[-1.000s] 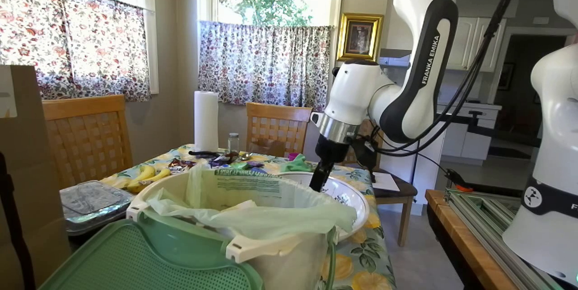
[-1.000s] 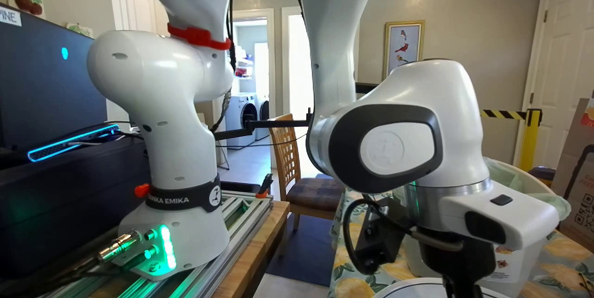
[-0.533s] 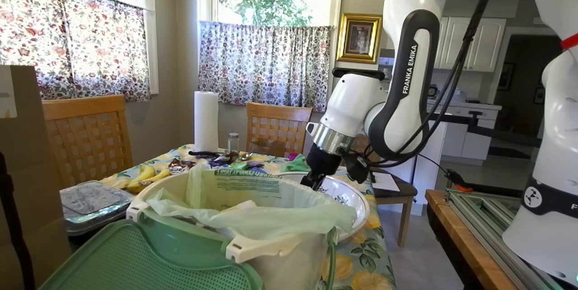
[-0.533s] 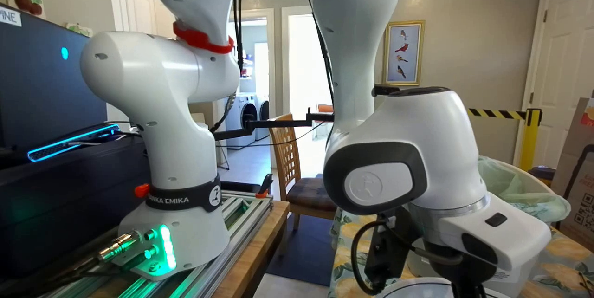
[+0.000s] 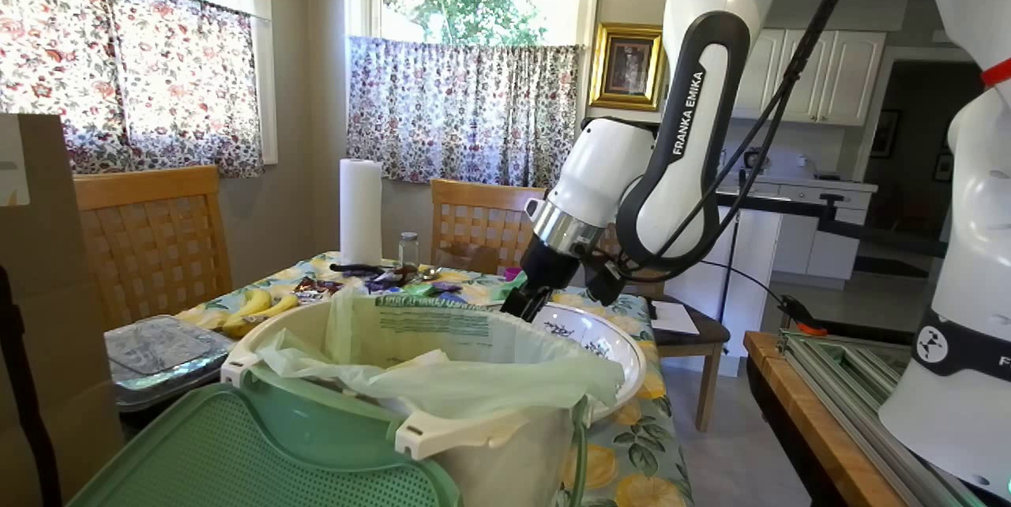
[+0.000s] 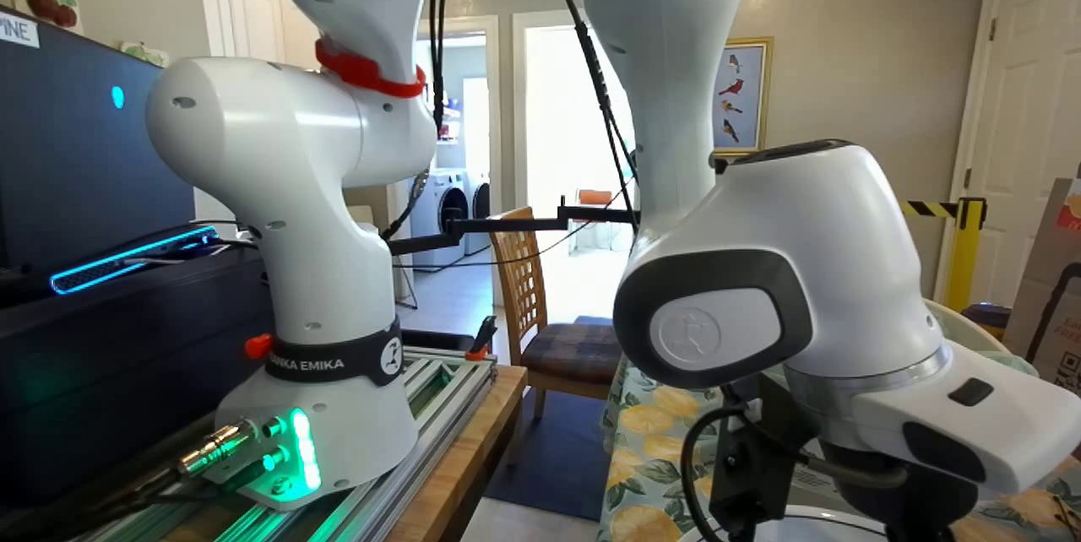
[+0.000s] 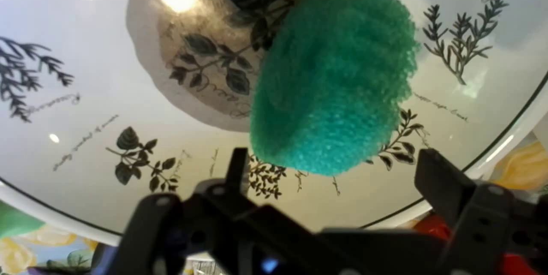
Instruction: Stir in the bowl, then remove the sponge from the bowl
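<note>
Green and rounded, a fuzzy-edged sponge (image 7: 334,78) rests inside the wide, white, herb-printed bowl (image 7: 94,69); the black two-fingered claw (image 7: 337,172) hangs spread, holding nothing, likely so it can straddle the sponge.

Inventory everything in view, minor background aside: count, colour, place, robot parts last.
table: 1, patterned yellow, under the bowl
bowl: 1, white, on the table
sponge: 1, green, in the bowl
bin: 1, whitish, beside the bowl
liner: 1, pale green, in the bin
perforated panel: 1, green, beside the bin
bananas: at least 2, yellow, on table
container: 1, silvery, near bananas
paper roll: 1, white, on table
jar: 1, clear, near paper roll
small items: uncounted, mixed colours, on table
chairs: at least 3, brown, around table
cardboard box: at least 1, brown, at picture's edge
curtains: several, floral red, at windows
framed pictures: at least 2, gold, on walls
arm: 1, white, over table
end effector: 1, black, at the bowl
</note>
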Motion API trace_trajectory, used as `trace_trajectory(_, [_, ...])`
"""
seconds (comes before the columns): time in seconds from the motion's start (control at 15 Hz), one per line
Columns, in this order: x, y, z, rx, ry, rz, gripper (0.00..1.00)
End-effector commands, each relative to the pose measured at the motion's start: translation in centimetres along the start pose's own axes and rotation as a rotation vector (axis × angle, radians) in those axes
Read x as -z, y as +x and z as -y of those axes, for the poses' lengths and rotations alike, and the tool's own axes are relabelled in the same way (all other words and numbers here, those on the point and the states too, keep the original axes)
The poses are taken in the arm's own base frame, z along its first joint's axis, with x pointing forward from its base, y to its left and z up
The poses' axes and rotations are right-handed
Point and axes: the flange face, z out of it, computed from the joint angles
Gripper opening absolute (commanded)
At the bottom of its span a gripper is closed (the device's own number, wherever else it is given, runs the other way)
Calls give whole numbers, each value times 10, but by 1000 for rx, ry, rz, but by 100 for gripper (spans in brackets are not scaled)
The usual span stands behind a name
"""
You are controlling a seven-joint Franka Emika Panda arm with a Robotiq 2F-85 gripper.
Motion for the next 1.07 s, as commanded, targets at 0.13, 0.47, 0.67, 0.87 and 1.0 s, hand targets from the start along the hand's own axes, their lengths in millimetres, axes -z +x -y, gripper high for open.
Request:
trace_trajectory(0.13, [-6,11,18,-51,60,-2,100])
trace_trajectory(0.47, [-7,10,33,-95,123,55,100])
trace_trajectory(0.67, [-6,6,35,-136,128,119,100])
trace_trajectory(0.87, [1,0,34,-189,106,180,100])
trace_trajectory(1.0, [3,-1,32,-225,94,203,100])
